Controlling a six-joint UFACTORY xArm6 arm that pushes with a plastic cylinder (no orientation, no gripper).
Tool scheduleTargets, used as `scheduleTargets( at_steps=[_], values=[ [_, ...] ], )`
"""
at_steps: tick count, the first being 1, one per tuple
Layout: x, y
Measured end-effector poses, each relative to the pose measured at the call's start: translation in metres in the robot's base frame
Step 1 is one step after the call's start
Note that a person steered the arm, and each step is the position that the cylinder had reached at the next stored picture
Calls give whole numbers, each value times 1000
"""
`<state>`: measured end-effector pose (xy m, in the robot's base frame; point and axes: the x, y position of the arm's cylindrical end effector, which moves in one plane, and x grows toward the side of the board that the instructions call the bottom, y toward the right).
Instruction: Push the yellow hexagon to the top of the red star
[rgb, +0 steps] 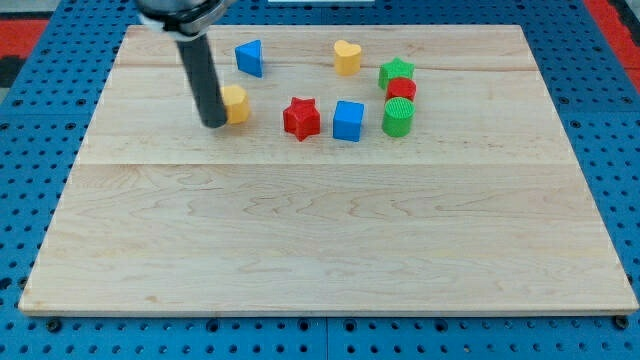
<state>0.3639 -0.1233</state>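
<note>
The yellow hexagon (236, 103) lies on the wooden board at the upper left of the block group. The red star (301, 118) lies to its right and slightly lower, apart from it. My tip (214, 124) stands just left of the yellow hexagon, touching or nearly touching its left side. The rod rises from the tip towards the view's top and hides a little of the hexagon's left edge.
A blue triangular block (250, 57) lies above the hexagon. A yellow heart (347, 56) lies at the top middle. A blue cube (348, 120) sits right of the star. A green star (396, 73), a red cylinder (402, 90) and a green cylinder (398, 117) stand one behind another at the right.
</note>
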Motion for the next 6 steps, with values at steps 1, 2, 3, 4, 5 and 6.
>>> scheduleTargets(
  at_steps=[1, 2, 3, 4, 5, 6],
  values=[
    [-8, -19],
    [-16, -26],
    [-30, -9],
    [-31, 15],
    [-31, 40],
    [-31, 47]
  ],
)
